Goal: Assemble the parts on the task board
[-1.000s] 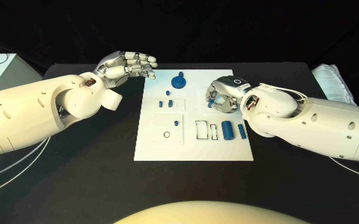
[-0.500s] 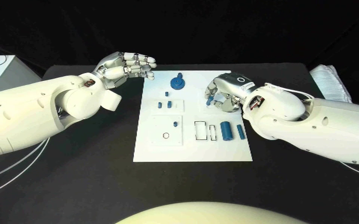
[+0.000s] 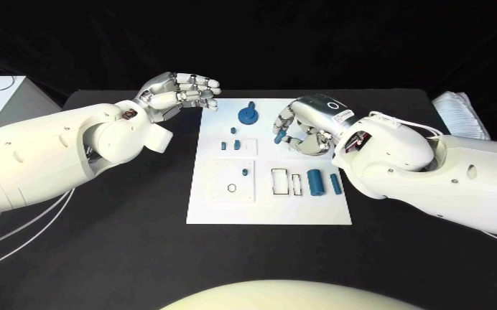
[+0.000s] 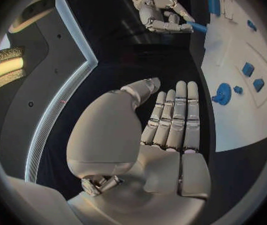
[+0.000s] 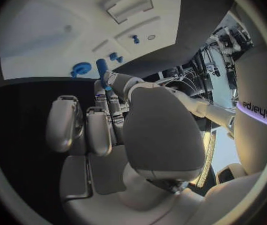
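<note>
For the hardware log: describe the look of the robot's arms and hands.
Both arms are bulky, rounded, glossy white shells with small dark screw holes. Each ends in a silver, segmented robot hand: left, right. The fingertips are pale. The right hand's back bears a white ring marking, and thin white cables loop at its wrist. White cables also trail under the left arm. Grey lettering shows on the right arm.

Upside-down lettering "sharpa" on white casing (image 5: 256, 110)

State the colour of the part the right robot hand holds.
Blue part, clearest in the right wrist view.
</note>
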### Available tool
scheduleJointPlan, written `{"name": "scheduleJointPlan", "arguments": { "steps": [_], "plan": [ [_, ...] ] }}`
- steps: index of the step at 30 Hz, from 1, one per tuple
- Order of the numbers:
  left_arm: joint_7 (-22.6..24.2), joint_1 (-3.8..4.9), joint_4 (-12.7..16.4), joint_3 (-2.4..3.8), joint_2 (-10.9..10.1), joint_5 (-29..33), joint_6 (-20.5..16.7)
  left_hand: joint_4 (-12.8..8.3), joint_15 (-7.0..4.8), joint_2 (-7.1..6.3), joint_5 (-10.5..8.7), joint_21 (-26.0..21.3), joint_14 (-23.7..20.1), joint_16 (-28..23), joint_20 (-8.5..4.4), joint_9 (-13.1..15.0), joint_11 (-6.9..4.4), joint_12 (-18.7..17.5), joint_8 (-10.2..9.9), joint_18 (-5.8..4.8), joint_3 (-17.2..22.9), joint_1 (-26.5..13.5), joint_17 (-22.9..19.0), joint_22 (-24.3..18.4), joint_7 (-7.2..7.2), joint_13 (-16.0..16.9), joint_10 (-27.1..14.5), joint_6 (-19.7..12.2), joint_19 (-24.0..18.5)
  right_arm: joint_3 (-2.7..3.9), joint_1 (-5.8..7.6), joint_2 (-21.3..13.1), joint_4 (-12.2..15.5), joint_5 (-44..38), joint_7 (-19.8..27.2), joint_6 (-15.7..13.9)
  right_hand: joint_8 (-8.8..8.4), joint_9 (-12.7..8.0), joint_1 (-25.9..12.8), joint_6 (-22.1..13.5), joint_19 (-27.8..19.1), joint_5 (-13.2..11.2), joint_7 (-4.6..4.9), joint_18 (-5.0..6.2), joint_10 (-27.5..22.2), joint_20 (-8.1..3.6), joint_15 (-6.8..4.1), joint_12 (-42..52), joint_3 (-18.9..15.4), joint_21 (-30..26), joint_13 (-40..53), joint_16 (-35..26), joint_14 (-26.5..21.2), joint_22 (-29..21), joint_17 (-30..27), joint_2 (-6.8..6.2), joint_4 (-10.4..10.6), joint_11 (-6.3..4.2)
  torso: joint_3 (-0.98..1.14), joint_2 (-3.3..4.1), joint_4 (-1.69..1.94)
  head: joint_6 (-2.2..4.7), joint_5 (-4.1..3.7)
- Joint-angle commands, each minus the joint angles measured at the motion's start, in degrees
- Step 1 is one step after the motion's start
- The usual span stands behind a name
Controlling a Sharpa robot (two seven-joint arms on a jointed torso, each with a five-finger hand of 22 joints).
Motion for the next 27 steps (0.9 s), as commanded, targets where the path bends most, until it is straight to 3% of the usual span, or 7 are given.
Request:
{"name": "scheduleJointPlan", "arguments": {
  "steps": [1,6,9,14,22,27],
  "plan": [
    [0.19,-0.01,-0.10,0.04,0.21,0.56,1.39,0.20,0.29,0.41,0.02,0.26,0.01,-0.24,0.06,0.06,0.00,0.32,0.22,0.20,-0.25,-0.14,0.05,0.09,1.10,0.07,-0.45,0.24,-0.29,-0.10,-0.22,1.91,0.18,1.65,0.17,0.56,0.26,0.07,-0.32,0.20,1.47,0.23,0.26,-1.19,4.00,-0.28,-0.38,0.11,0.24,0.15,3.08,0.08,1.68,4.88,-0.13,0.15,-0.26,-3.58,0.11,0.00,-0.36,-0.25,1.07],
    [0.36,-0.03,-0.18,0.04,0.54,0.71,1.41,0.33,0.31,0.43,0.00,0.20,0.01,-0.27,0.09,0.06,0.01,0.40,0.22,0.20,-0.33,-0.34,0.09,0.07,1.09,0.08,-0.52,0.22,-0.31,-0.35,-1.79,5.75,-0.44,1.20,0.68,0.70,0.26,0.11,-0.46,0.14,1.41,0.35,0.28,-1.16,3.98,-0.28,-0.37,0.01,0.37,-0.04,3.15,0.06,1.67,4.83,-0.17,0.15,-0.39,-3.56,-0.01,-0.13,-0.26,-0.30,1.40],
    [0.44,-0.05,-0.30,0.04,0.78,0.85,1.28,0.36,0.31,0.44,0.00,0.18,0.02,-0.27,0.10,0.06,0.01,0.43,0.22,0.21,-0.35,-0.40,0.11,0.06,1.09,0.09,-0.52,0.22,-0.32,-0.56,-3.29,8.27,-1.18,0.77,1.10,0.73,0.26,0.14,-0.52,0.08,1.40,0.42,0.29,-1.15,3.96,-0.28,-0.37,-0.05,0.46,-0.07,3.20,0.01,1.65,4.83,-0.27,0.16,-0.49,-3.55,0.07,-0.13,-0.19,-0.35,1.56],
    [0.46,-0.06,-0.30,0.03,0.99,0.96,1.18,0.36,0.31,0.44,0.00,0.18,0.02,-0.27,0.10,0.06,0.01,0.43,0.22,0.21,-0.35,-0.40,0.11,0.06,1.09,0.09,-0.52,0.22,-0.32,-0.80,-5.07,10.60,-2.14,0.30,1.63,0.82,0.27,0.19,-0.62,0.00,1.36,0.55,0.32,-1.13,3.95,-0.28,-0.35,-0.16,0.65,-0.18,3.29,0.01,1.64,4.81,-0.28,0.17,-0.71,-3.52,0.00,-0.15,-0.15,-0.47,1.85],
    [0.44,-0.06,-0.14,0.03,1.02,1.00,1.07,0.39,0.30,0.46,-0.01,0.17,0.04,-0.27,0.10,0.07,-0.01,0.49,0.24,0.22,-0.36,-0.43,0.13,0.05,1.08,0.10,-0.50,0.23,-0.31,-1.21,-7.04,12.22,-3.59,-0.37,2.02,1.12,0.27,0.20,-0.65,-0.03,1.35,0.59,0.33,-1.13,3.95,-0.28,-0.35,-0.19,0.70,-0.21,3.32,-0.02,1.63,4.81,-0.34,0.17,-0.78,-3.51,0.03,-0.04,-0.35,-0.67,2.61],
    [0.41,-0.07,-0.07,0.03,0.98,1.01,1.08,0.39,0.30,0.46,-0.01,0.17,0.04,-0.27,0.10,0.07,-0.01,0.49,0.24,0.22,-0.36,-0.43,0.13,0.05,1.08,0.10,-0.50,0.23,-0.31,-1.41,-7.90,12.71,-4.37,-0.64,2.01,1.06,0.28,0.23,-0.72,-0.06,1.33,0.66,0.35,-1.12,3.95,-0.27,-0.34,-0.24,0.78,-0.27,3.37,-0.04,1.62,4.80,-0.37,0.18,-0.88,-3.50,0.09,0.03,-0.26,-0.84,2.79]
  ]
}}
